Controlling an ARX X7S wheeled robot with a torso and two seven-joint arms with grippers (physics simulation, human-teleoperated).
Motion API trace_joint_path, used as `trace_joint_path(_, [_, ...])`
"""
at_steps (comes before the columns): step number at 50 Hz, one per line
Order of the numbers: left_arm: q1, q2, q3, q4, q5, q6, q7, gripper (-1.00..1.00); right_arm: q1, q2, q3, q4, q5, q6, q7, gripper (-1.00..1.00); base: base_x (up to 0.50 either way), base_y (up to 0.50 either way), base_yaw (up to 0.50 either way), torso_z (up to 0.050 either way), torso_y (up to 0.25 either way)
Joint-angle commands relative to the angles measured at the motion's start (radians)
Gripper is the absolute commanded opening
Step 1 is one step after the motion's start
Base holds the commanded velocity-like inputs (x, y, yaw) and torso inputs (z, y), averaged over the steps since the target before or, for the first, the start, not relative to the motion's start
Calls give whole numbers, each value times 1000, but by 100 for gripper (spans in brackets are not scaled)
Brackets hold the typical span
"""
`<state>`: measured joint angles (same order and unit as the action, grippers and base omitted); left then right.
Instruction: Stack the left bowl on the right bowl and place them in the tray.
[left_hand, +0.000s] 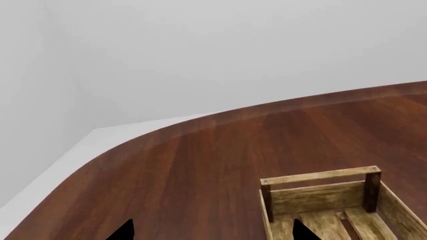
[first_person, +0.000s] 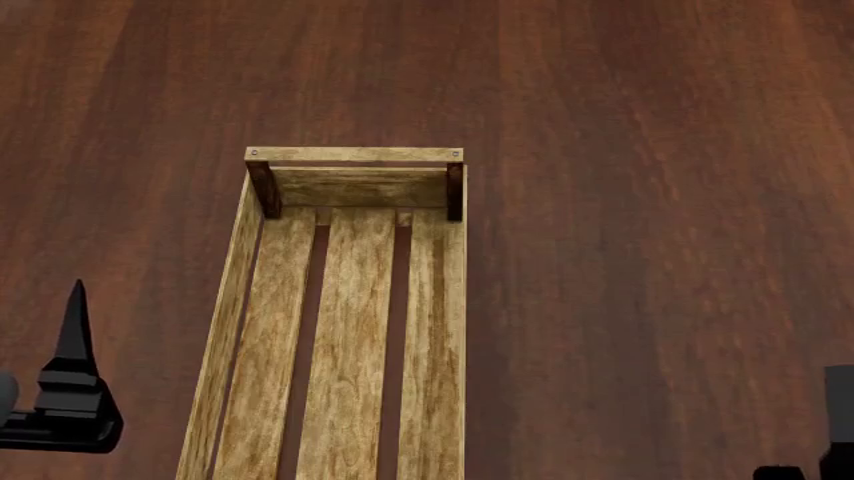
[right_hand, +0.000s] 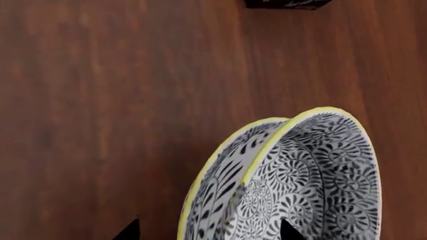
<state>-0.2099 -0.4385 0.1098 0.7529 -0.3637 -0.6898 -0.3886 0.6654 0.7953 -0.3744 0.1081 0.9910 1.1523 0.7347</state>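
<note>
While the tray (first_person: 350, 300) lies empty mid-surface (first_person: 641, 200), we see two nested bowls (right_hand: 293, 180) between our right end effector (right_hand: 208, 232) fingertips, not gripped. The left end effector (left_hand: 212, 231), beside the tray's end, stands open.

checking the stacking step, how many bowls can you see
2, both only in the right wrist view: one bowl nested in the other bowl, at the right pincer. The tray holds none.

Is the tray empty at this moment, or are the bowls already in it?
Empty as far as shown: the head view shows only bare slats in the tray. The two nested bowls are outside it, over bare table.
</note>
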Motion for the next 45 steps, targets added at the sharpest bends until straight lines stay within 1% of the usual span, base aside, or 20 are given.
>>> trace_joint_path(1, [0,-2,3,-2,-2,2,-2,100,-43,4,-2,18,-6,-34,-16,100,0,0,0,0,0])
trace_joint_path(12, [2,-4,3,1,-5,2,-6,100,-68,5,1,21,-3,-47,-19,100,0,0,0,0,0])
trace_joint_path(39, [-1,-8,9,-11,-8,10,-9,100,-40,-29,-51,93,-48,-68,-56,100,0,0,0,0,0])
trace_joint_path(45, [-1,-9,9,-12,-9,11,-10,100,-25,-44,-81,131,-72,-67,-72,100,0,0,0,0,0])
